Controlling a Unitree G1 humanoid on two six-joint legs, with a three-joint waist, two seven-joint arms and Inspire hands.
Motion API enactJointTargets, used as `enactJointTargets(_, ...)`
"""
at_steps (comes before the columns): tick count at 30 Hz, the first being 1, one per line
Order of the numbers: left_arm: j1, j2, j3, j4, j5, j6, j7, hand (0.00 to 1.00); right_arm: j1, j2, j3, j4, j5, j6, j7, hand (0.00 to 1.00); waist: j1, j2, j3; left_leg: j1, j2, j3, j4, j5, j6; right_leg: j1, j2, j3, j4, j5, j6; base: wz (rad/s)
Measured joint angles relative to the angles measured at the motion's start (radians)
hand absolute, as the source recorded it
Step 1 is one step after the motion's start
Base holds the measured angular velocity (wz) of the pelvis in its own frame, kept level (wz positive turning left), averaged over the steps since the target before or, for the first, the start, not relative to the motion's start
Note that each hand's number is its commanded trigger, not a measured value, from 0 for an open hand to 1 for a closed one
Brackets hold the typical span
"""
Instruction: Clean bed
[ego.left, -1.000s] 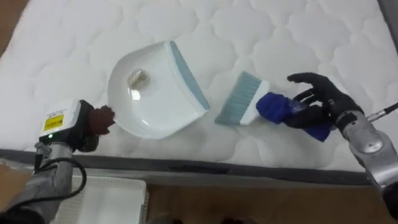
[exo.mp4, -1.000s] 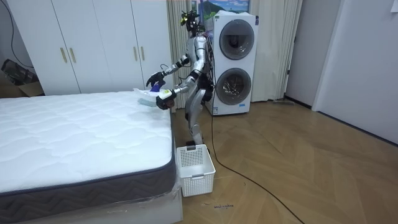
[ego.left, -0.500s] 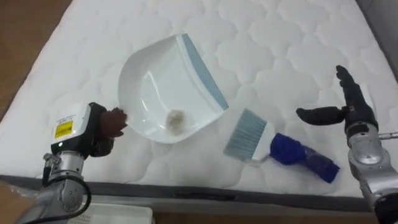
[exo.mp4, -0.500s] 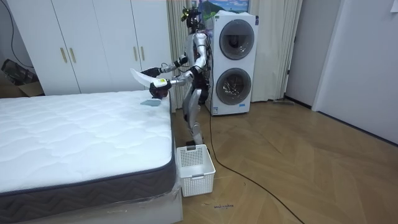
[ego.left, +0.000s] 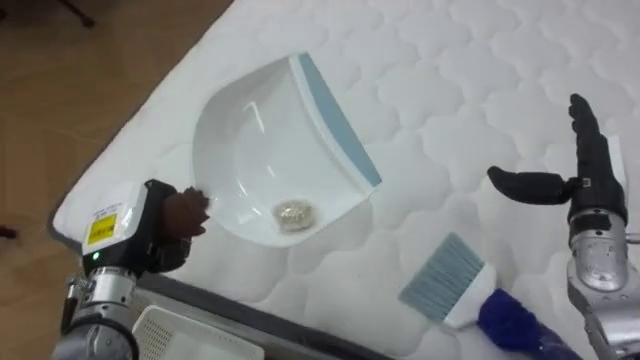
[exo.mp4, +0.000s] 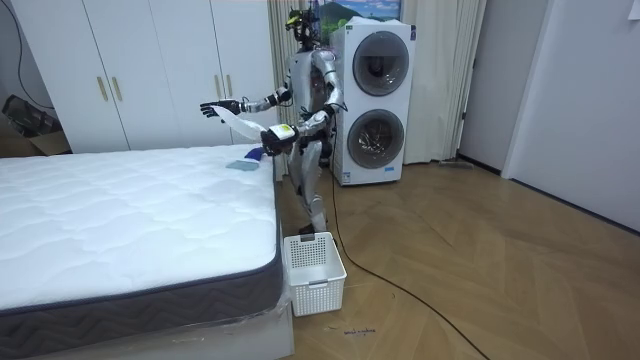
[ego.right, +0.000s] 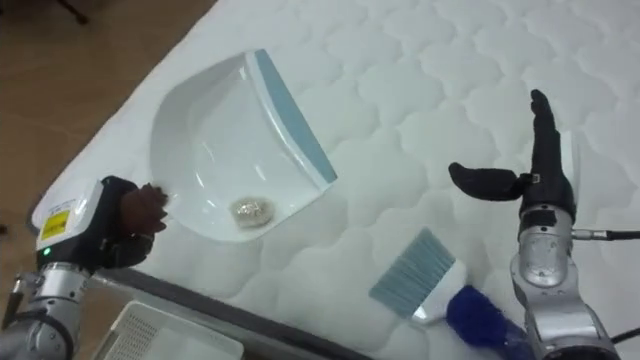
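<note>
A: Left hand (ego.left: 150, 235)?
B: Fingers clamped on the handle of the white dustpan (ego.left: 280, 150). Room view shows the pan raised above the bed (ego.left: 450, 70), near its edge. A small crumpled scrap (ego.left: 292, 211) sits inside the pan.
A: Right hand (ego.left: 585, 180)?
B: Empty. Fingers straight and apart, thumb out sideways, raised over the bed.
A: Brush?
B: Brush (ego.left: 448, 283), blue handle, lies flat on the bed, near the right hand and not touching it.
A: Robot?
B: Stands at the bed's corner, white basket (exo.mp4: 316, 272) on the floor by the bed, washing machines (exo.mp4: 378, 100) behind.
</note>
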Motion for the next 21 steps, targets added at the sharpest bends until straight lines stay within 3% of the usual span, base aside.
enactJointTargets(2,0.001,-0.024,0.015,0.000,0.001,0.000,-0.001,1.00,0.013,0.035,-0.017,-0.029,-0.005,-0.008,-0.021,0.00,-0.005,-0.003,0.0011,-0.021,0.000,0.000,0.004,0.009,-0.007,0.007,-0.002,-0.051,-0.004,-0.005,-0.008,0.83)
enactJointTargets(6,0.001,-0.035,0.022,-0.003,0.000,-0.001,-0.001,1.00,0.025,0.053,-0.029,-0.036,-0.036,-0.022,-0.050,0.00,-0.008,-0.012,0.0029,-0.048,0.000,0.034,0.004,0.032,-0.008,0.030,-0.007,-0.084,-0.016,-0.028,-0.018,0.83)
enactJointTargets(7,0.001,-0.036,0.027,-0.003,0.000,-0.001,-0.001,1.00,0.025,0.053,-0.030,-0.036,-0.035,-0.023,-0.052,0.00,-0.008,-0.014,0.0042,-0.060,0.002,0.073,0.005,0.045,-0.002,0.036,-0.011,-0.114,-0.013,-0.033,-0.019,1.10)
enactJointTargets(9,0.001,-0.036,0.031,-0.002,-0.009,-0.004,0.000,1.00,0.037,0.054,-0.033,-0.041,-0.031,-0.036,-0.058,0.00,-0.016,-0.017,0.0059,-0.071,0.040,0.204,-0.002,0.063,0.018,0.056,-0.027,-0.181,-0.017,-0.043,-0.019,1.06)
enactJointTargets(10,0.001,-0.037,0.035,-0.002,-0.016,-0.007,0.000,1.00,0.046,0.055,-0.037,-0.043,-0.032,-0.053,-0.057,0.00,-0.025,-0.020,0.0070,-0.070,0.062,0.310,-0.012,0.077,0.039,0.063,-0.033,-0.218,-0.016,-0.052,-0.018,1.15)
enactJointTargets(11,0.001,-0.038,0.041,-0.002,-0.018,-0.010,0.000,1.00,0.051,0.055,-0.041,-0.043,-0.032,-0.066,-0.057,0.00,-0.025,-0.020,0.0075,-0.077,0.071,0.365,-0.024,0.091,0.052,0.061,-0.037,-0.250,-0.014,-0.058,-0.019,1.07)
enactJointTargets(14,0.001,-0.038,0.049,-0.002,-0.018,-0.011,-0.001,1.00,0.052,0.055,-0.040,-0.043,-0.032,-0.085,-0.056,0.00,-0.018,-0.020,0.0074,-0.095,0.054,0.368,-0.059,0.131,0.057,0.046,-0.045,-0.307,-0.023,-0.061,-0.024,0.75)
enactJointTargets(16,0.001,-0.041,0.048,-0.002,-0.019,-0.011,-0.004,1.00,0.053,0.056,-0.033,-0.043,-0.031,-0.086,-0.056,0.00,-0.002,-0.018,0.0071,-0.107,0.051,0.384,-0.087,0.158,0.067,0.047,-0.050,-0.368,-0.030,-0.063,-0.027,0.72)
enactJointTargets(19,0.001,-0.052,0.048,0.000,-0.018,-0.011,-0.004,1.00,0.053,0.056,-0.019,-0.043,-0.033,-0.087,-0.055,0.00,0.031,-0.018,0.0070,-0.107,0.047,0.383,-0.088,0.160,0.067,0.065,-0.044,-0.397,-0.034,-0.064,-0.027,0.44)
enactJointTargets(21,0.001,-0.065,0.048,0.009,-0.019,-0.011,-0.004,1.00,0.055,0.056,-0.015,-0.043,-0.033,-0.088,-0.056,0.00,0.032,-0.017,0.0072,-0.107,0.037,0.384,-0.099,0.171,0.072,0.081,-0.047,-0.441,-0.043,-0.066,-0.024,0.56)
